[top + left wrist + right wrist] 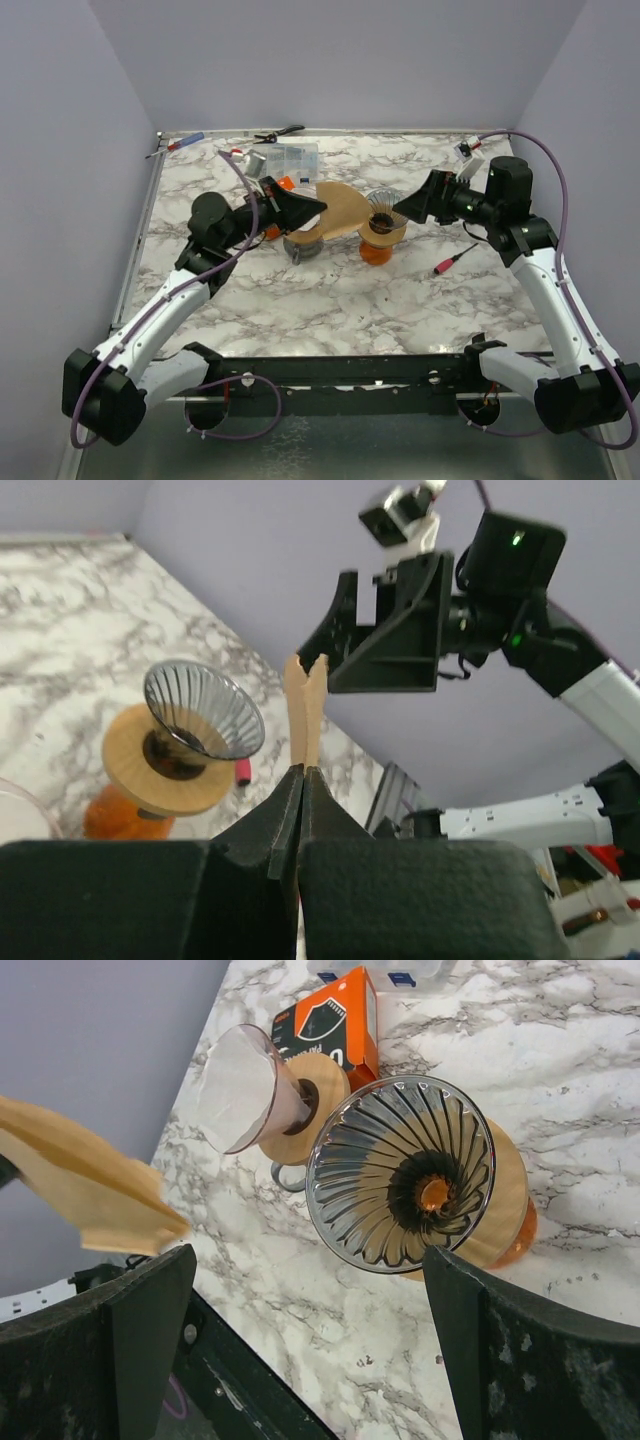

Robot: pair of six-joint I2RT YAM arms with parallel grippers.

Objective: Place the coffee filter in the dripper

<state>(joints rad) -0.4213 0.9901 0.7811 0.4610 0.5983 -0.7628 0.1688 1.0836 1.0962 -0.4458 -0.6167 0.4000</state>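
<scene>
The filter (342, 207) is flat and folded, in the air just beside the dripper (380, 208) and not yet over its mouth. The left gripper (302, 776) has its jaws closed on the filter's lower edge, so the paper stands up thin between the fingers. The dripper is upright on a wooden collar and an orange base, its ribbed cone empty. The right gripper (402, 208) hovers on the dripper's far side with its jaws wide apart, holding nothing.

The main risk is that the paper goes in flat. If it is not spread open, it may bridge the rim or lean out instead of seating in the cone. The stack looks top-heavy, so a push from the filter edge or a nudge from either gripper could tip it. Letting go too high could send the light paper drifting onto the table (330, 300). The other dripper (245, 1085) nearby, already lined with white paper, is the wrong target.
</scene>
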